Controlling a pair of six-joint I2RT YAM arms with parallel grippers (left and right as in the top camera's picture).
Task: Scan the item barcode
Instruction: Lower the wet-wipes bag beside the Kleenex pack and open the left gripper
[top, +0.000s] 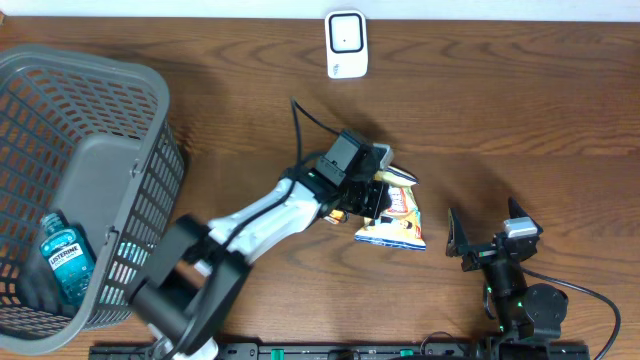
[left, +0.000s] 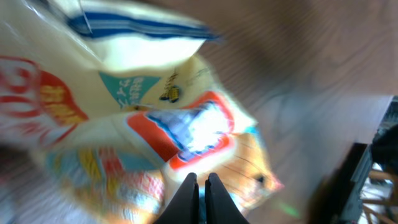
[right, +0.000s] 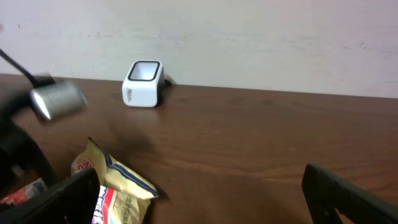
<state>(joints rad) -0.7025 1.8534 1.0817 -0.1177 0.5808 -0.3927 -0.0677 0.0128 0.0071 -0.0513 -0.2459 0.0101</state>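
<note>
A yellow snack bag (top: 397, 222) with red and blue print lies on the wooden table near the middle. My left gripper (top: 377, 192) is shut, its tips over the bag's upper left part. In the left wrist view the two black fingers (left: 200, 179) are pressed together in front of the blurred bag (left: 155, 118), with nothing visible between them. A white barcode scanner (top: 346, 44) stands at the table's far edge, and it also shows by the wall (right: 142, 83). My right gripper (top: 484, 236) stands open to the right of the bag (right: 121, 186), nothing between its fingers (right: 199, 199).
A grey plastic basket (top: 100, 80) fills the left side, with a blue Listerine bottle (top: 67, 258) inside. A black cable (top: 300, 125) runs up from the left arm. A white wall (right: 249, 37) rises behind the scanner.
</note>
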